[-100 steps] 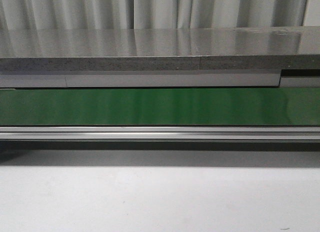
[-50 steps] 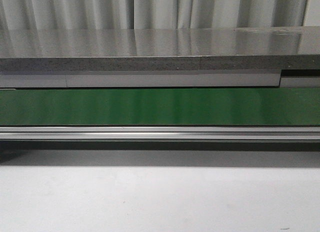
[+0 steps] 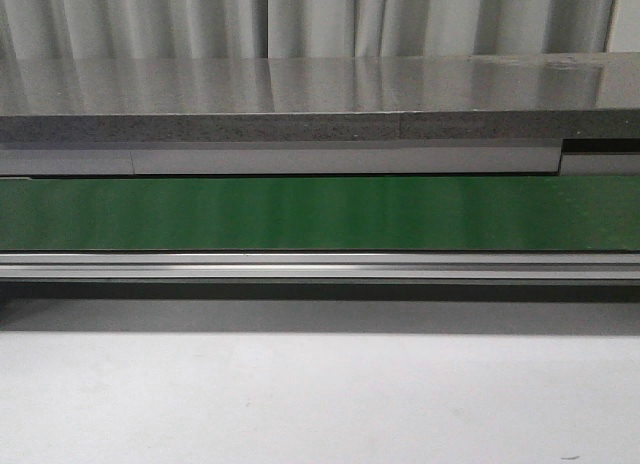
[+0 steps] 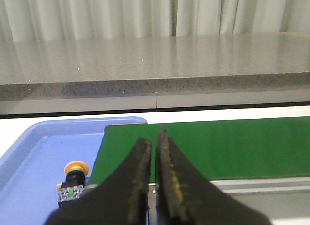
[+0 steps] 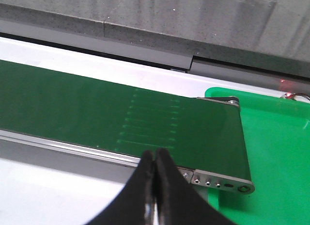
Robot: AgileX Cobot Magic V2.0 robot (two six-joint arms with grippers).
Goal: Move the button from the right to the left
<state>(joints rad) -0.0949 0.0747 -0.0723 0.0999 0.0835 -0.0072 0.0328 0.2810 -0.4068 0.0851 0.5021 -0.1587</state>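
Observation:
The button [image 4: 72, 183], with a yellow-orange round cap on a black body with green marks, lies in the blue tray [image 4: 34, 157] in the left wrist view. My left gripper [image 4: 154, 137] is shut and empty over the left end of the green conveyor belt [image 4: 232, 147], to the right of the button and apart from it. My right gripper [image 5: 156, 157] is shut and empty above the belt's near rail, close to the belt's right end [image 5: 213, 137]. Neither gripper nor the button shows in the front view.
The green belt [image 3: 320, 212] runs across the front view with a metal rail [image 3: 320, 267] before it and a grey stone shelf [image 3: 300, 99] behind. A green tray [image 5: 276, 157] sits past the belt's right end. White tabletop [image 3: 320, 394] lies in front.

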